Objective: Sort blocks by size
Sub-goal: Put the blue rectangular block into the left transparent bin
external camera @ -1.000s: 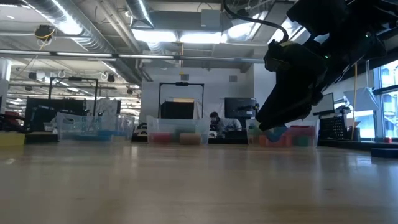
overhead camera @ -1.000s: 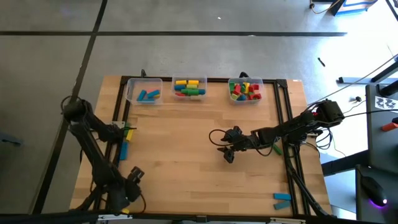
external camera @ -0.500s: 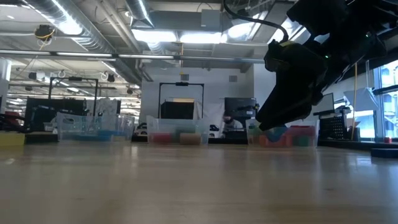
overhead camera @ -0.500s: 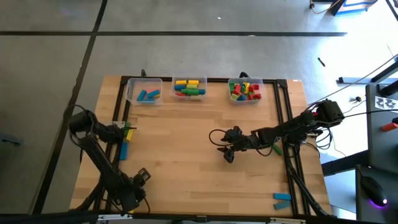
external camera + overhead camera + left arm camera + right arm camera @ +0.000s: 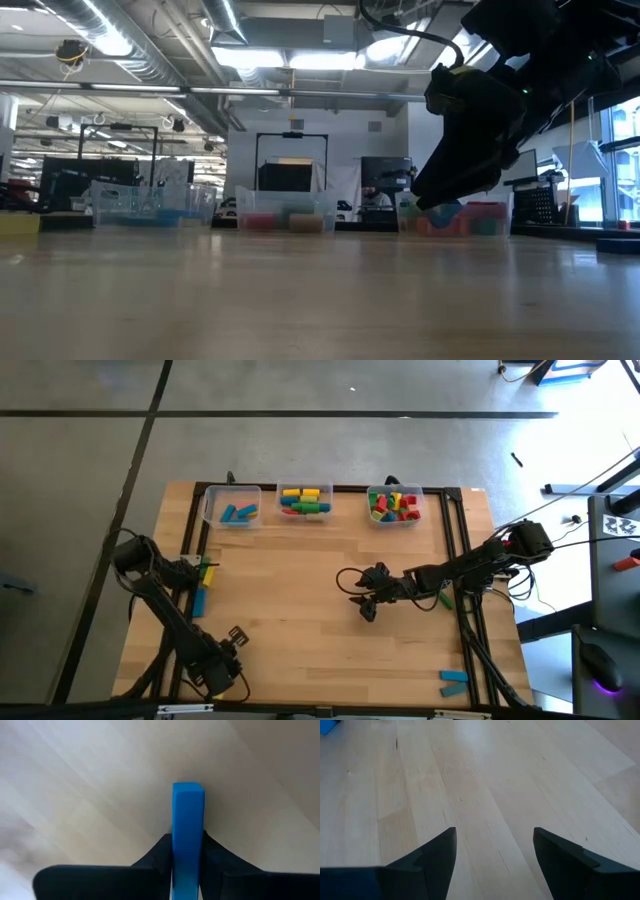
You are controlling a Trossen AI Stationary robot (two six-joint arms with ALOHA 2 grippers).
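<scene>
In the left wrist view a long blue block [image 5: 188, 810] sticks out ahead of my left gripper [image 5: 187, 837], which is shut on it. In the high view that gripper [image 5: 236, 637] is at the table's near left, and the held block does not show there. My right gripper [image 5: 365, 602] hangs open over the table's middle right, with bare wood between its fingers [image 5: 495, 855]. Sorted blocks lie in three clear bins [image 5: 232, 507], [image 5: 305, 500], [image 5: 394, 505] at the far edge. Loose blocks lie at the left edge [image 5: 200, 600] and the near right [image 5: 453, 680]. My left gripper pinches the blue block by its two long sides [image 5: 176, 845] between its two fingers [image 5: 159, 851]. The block lies along the fingers, its free end [image 5: 188, 786] well ahead of the tips. Whether that end touches the table I cannot tell.
A yellow and green block [image 5: 207, 568] lies at the left rail, and a green one [image 5: 445, 600] lies under my right arm. A black frame [image 5: 460, 560] borders the table. In the low view my right arm [image 5: 480, 130] hangs in front of the bins [image 5: 285, 212].
My left gripper has moved a little toward the table's right edge along the near left of the table, and its arm has swung with it. My right arm has kept still.
</scene>
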